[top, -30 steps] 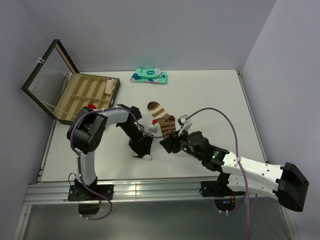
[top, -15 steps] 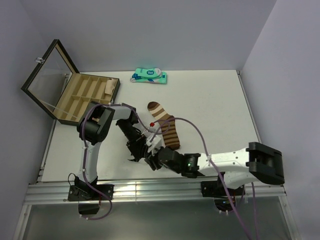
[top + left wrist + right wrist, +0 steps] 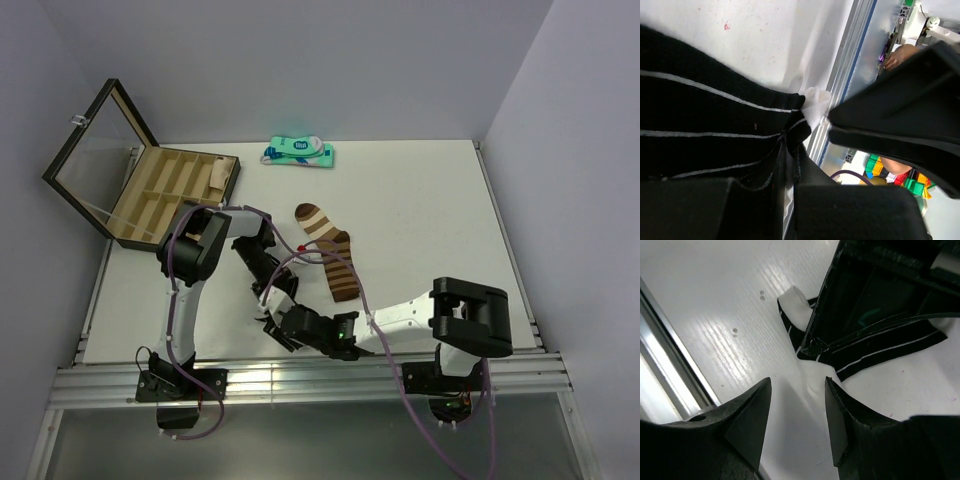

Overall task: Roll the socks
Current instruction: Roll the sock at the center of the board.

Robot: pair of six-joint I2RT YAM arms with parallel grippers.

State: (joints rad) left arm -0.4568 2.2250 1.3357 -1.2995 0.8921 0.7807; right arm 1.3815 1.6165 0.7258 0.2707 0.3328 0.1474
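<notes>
The black sock [image 3: 705,115] with thin white stripes lies near the table's front edge, its white toe [image 3: 816,102] toward the rail. My left gripper [image 3: 789,175] is shut on a fold of it; in the top view the left gripper [image 3: 272,298] covers most of the sock. My right gripper [image 3: 796,385] is open and empty, low over bare table just short of the black sock [image 3: 875,347] and its toe [image 3: 792,300]. In the top view the right gripper [image 3: 284,330] sits just in front of the left one. The brown sock [image 3: 331,254] with tan bands lies flat at mid-table, untouched.
An open wooden compartment box [image 3: 170,195] stands at the back left. A flat teal-and-white package [image 3: 299,152] lies at the back centre. The metal rail [image 3: 300,375] runs along the front edge, close to both grippers. The right arm [image 3: 400,318] lies across the front of the table.
My right arm has swung left along the front edge, from beside the brown sock to just in front of the black sock. My left gripper has stayed on the black sock, shifting slightly.
</notes>
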